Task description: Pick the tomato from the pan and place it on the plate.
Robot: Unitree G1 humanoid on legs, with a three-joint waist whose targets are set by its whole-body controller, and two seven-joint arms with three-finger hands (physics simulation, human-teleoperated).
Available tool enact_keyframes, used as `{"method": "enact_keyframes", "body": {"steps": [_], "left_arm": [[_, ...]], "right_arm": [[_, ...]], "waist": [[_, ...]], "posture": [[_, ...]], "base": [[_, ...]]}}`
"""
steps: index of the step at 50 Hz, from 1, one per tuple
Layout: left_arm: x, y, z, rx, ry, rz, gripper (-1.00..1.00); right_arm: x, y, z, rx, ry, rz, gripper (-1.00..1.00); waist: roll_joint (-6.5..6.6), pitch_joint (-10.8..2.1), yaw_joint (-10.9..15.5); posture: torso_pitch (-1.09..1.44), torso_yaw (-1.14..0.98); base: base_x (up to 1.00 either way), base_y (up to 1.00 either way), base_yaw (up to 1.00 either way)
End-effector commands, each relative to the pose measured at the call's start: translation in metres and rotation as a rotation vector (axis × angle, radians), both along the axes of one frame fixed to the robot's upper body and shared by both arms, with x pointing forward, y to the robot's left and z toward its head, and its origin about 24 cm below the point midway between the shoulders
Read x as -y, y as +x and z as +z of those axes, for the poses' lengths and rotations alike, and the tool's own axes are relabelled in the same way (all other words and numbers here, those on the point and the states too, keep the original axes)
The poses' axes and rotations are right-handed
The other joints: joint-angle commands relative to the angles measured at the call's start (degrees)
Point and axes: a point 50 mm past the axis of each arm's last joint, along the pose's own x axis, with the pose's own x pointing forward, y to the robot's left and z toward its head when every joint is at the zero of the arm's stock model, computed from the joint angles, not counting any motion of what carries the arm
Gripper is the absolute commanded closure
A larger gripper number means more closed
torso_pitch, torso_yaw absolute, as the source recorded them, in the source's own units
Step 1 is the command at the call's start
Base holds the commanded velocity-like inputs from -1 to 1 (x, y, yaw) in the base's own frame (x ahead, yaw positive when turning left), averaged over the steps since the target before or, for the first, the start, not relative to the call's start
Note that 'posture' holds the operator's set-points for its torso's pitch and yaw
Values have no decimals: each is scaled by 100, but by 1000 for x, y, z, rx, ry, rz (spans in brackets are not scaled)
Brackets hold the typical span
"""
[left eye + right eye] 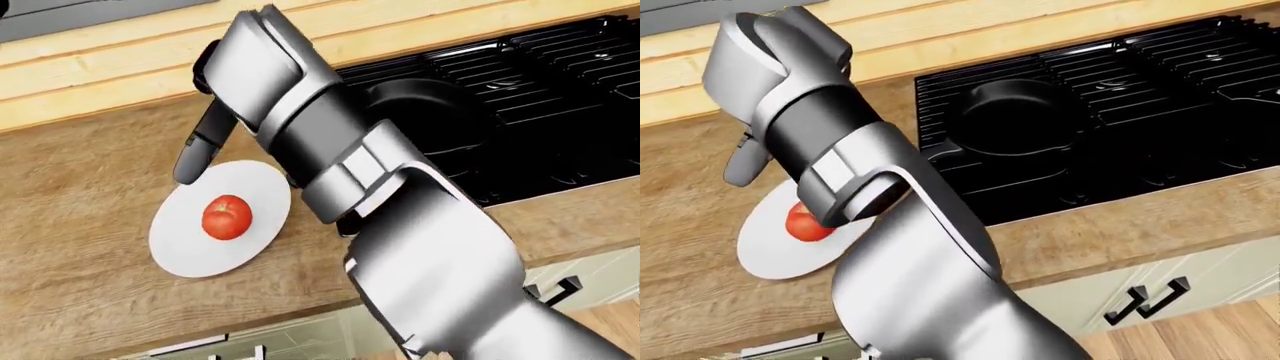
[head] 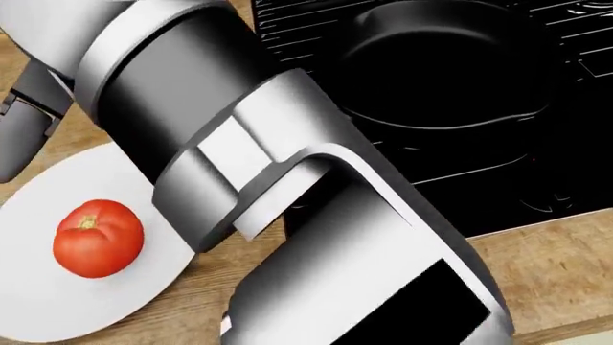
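Tomato (image 1: 227,217) is seated on white plate (image 1: 255,187), near the tabletop's (image 1: 80,217) near edge; black pan (image 1: 1015,116) is left empty on the stove (image 1: 1160,90). Right robot hand (image 1: 200,146) is raised above the plate, fingers spread, holding nothing.

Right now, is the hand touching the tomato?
Apart. In the left-eye view the hand hangs open above the plate's rim, with bare white plate between its fingertips and the tomato.

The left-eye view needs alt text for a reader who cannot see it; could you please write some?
A red tomato sits upright on a white plate on a wooden counter. The robot's hand hangs open above the plate's upper edge, not touching the tomato. Its large grey arm partly hides an empty black pan on the stove.
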Motion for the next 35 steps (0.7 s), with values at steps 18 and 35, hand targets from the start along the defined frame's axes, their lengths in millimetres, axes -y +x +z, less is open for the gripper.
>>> {"method": "enact_keyframes", "body": {"steps": [18, 35], "left_arm": [[-3, -8, 9, 58, 2, 23, -100], [-3, -7, 8, 54, 6, 27, -100]], "right_arm": [[63, -26, 146, 291, 440, -80, -100], [156, -38, 186, 444, 785, -209, -100]], "waist": [[-52, -81, 29], [-207, -10, 102]], "posture": [[0, 0], [0, 0]], "base": [[0, 0, 0], [0, 0, 0]]}}
